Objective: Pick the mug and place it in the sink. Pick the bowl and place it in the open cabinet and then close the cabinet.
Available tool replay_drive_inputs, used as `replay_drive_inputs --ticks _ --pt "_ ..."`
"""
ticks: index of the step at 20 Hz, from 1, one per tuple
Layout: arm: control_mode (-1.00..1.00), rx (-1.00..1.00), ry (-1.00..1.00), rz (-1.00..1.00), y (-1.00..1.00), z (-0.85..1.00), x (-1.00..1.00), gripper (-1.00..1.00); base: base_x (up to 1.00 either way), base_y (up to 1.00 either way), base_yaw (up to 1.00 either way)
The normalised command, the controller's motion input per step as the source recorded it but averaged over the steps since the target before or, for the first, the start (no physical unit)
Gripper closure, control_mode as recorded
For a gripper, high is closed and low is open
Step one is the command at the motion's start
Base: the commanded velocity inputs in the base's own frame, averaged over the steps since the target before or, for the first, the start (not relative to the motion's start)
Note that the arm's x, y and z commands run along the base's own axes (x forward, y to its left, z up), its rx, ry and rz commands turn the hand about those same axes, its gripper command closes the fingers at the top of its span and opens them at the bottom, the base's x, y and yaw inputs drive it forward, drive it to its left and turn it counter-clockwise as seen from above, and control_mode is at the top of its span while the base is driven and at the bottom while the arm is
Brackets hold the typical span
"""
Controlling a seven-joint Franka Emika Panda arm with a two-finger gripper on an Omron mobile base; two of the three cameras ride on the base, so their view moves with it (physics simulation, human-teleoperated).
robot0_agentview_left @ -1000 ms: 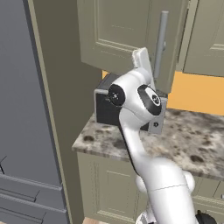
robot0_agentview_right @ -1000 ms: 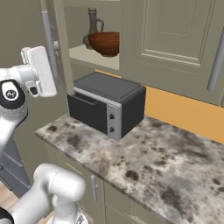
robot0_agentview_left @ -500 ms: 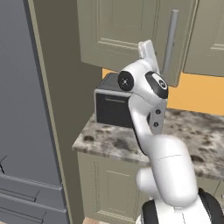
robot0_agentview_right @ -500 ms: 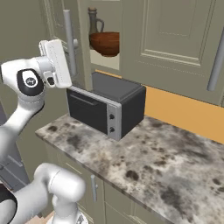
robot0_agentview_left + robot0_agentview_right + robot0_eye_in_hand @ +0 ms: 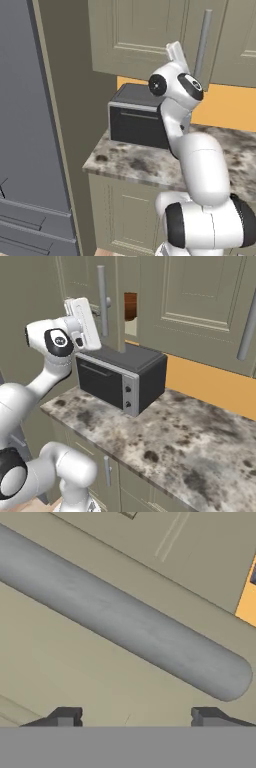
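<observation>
Cabinet (image 5: 85,286): upper wall unit above the tabletop; its panelled door stands nearly shut, leaving a narrow gap on the side near the handle.
Bowl (image 5: 130,306): a reddish-brown sliver shows through that gap, on the shelf inside the cabinet, so the placing looks done and closing the door is the step in hand.
Door handle (image 5: 120,619): long grey bar, upright in the right base view and parallel to the door's edge; in the hand view it runs on a slant because the hand is rolled, rounded end toward the lower right.
Gripper (image 5: 135,716): raised to the door face just beside the handle; the bar lies beyond the fingertips, not between them.
Fingers (image 5: 65,716): two dark tips apart, with nothing in the gap I can see; whether they touch the door cannot be told.
Why this pose: my guess is the hand sits at the handle side, far from the hinge, to get the easiest swing.
Toaster oven (image 5: 120,373): dark box on the tabletop under the cabinet, its glass door facing out.
Tabletop (image 5: 190,441): speckled stone.
Fridge (image 5: 30,125): tall grey body beside the tabletop's end.
Risk: a sliding push could catch the handle.
</observation>
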Motion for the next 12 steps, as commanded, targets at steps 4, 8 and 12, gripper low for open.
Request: replay_drive_inputs --ticks 4,8,12 --pt "-1.00 0.00 -0.07 0.00 -0.47 -0.11 0.58 -1.00 0.00 0.00 0.00" --pt "-1.00 0.00 -0.06 0.00 -0.44 -0.11 0.59 -1.00 0.00 0.00 0.00" --pt "-1.00 0.00 -0.03 0.00 -0.36 -0.10 0.65 -1.00 0.00 0.00 0.00"
